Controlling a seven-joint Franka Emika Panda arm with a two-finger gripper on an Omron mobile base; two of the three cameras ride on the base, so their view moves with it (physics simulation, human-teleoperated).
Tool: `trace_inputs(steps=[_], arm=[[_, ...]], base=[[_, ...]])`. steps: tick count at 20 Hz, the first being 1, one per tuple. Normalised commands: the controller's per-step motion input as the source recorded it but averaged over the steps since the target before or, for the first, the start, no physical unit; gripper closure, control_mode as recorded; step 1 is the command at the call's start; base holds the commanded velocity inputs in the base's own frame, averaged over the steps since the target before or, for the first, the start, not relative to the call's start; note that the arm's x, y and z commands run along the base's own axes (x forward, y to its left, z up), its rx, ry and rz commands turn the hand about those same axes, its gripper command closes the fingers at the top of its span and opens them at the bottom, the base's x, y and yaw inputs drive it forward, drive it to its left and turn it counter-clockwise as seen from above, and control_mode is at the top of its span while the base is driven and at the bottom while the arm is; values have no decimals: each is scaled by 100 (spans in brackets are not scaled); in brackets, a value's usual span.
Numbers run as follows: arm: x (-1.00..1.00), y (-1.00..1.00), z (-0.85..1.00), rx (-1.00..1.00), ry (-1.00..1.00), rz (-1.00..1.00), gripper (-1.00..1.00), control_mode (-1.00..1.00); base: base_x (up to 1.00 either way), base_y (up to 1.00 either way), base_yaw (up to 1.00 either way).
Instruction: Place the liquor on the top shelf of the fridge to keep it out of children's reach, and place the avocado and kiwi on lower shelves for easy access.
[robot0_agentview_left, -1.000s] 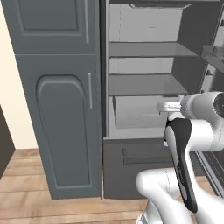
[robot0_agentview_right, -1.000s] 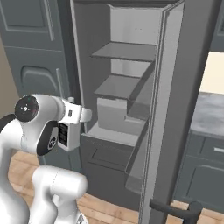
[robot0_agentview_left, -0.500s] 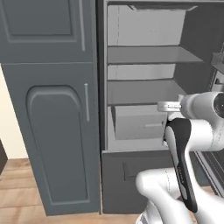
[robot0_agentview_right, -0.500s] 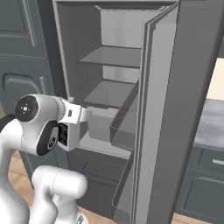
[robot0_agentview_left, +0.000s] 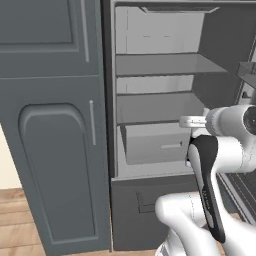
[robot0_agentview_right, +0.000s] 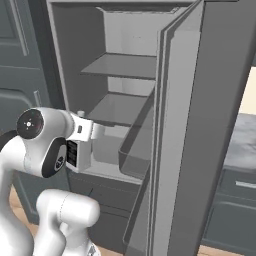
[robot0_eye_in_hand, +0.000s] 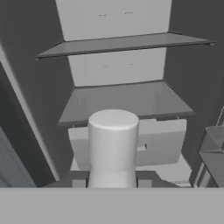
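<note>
- Two flat grey shelf boards show inside the open fridge (robot0_agentview_left: 160, 90) in the left base view: the top shelf (robot0_agentview_left: 165, 64) and a lower shelf (robot0_agentview_left: 157, 107) under it, both bare. Below them sits a pale drawer (robot0_agentview_left: 155, 142) against the pale back wall.
- In that view a tall dark grey panelled cabinet (robot0_agentview_left: 55, 140) stands against the fridge's left edge, and a strip of wooden floor (robot0_agentview_left: 20, 220) shows at its foot. The white arm rises at the lower right, its hand level with the drawer.
- In the right base view, the fridge door (robot0_agentview_right: 200, 130) stands swung open at the right, edge on, with a door bin (robot0_agentview_right: 135, 150) on its inner side. A grey counter (robot0_agentview_right: 240, 145) over dark cabinets lies beyond the door.
- In the hand view, the liquor (robot0_eye_in_hand: 113, 146) shows as a pale round cap and neck straight ahead, upright, in front of the drawer's front edge and below the lower shelf.
- There the gripper (robot0_eye_in_hand: 111, 180) has its jaws closed on the bottle's neck, one dark fingertip on each side.
</note>
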Motion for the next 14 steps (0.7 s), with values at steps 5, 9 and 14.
trace_inputs(steps=[5, 9, 14], arm=[[0, 0, 0, 0, 0, 0, 100, 100], [0, 0, 0, 0, 0, 0, 100, 100], [20, 0, 1, 0, -4, -10, 100, -100]], base=[[19, -9, -18], [17, -4, -18], [0, 0, 0]])
